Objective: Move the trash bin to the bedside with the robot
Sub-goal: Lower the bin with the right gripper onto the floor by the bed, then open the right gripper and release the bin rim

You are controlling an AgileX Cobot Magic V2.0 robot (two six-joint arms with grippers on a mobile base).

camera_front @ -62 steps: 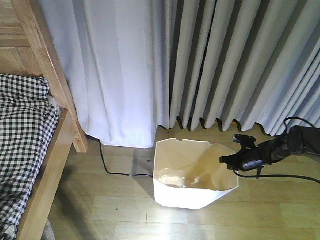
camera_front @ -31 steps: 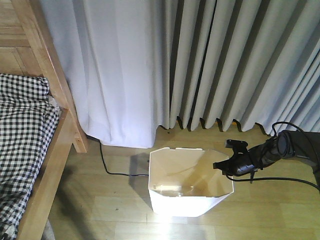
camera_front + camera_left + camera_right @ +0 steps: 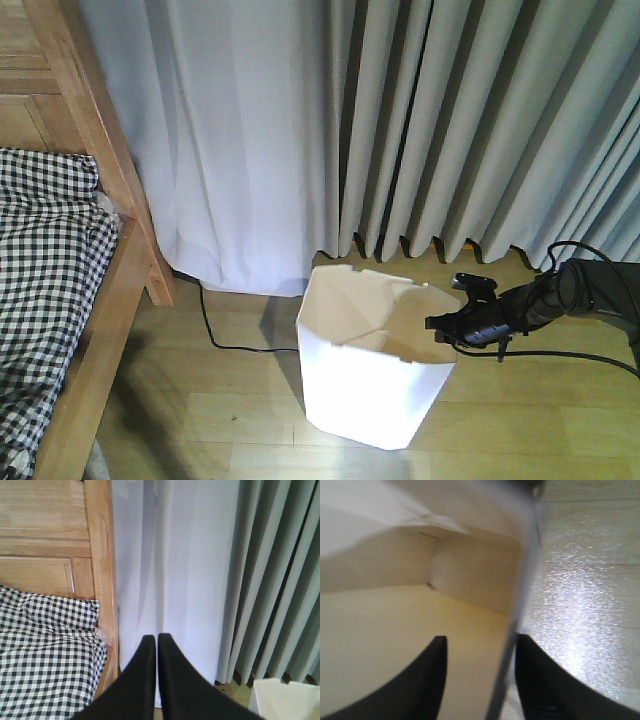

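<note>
Straddling the near-right wall of the trash bin (image 3: pixel 372 358), the right gripper (image 3: pixel 440 328) has one finger inside the cream interior and one outside over the floor (image 3: pixel 520 420) — jaws half open around the thin plastic. The bin stands tilted below the curtain (image 3: pixel 400 130), well apart from the bedside (image 3: pixel 95 150) at left; the left gripper (image 3: pixel 153 642) hangs closed and empty, clear of the work.
</note>
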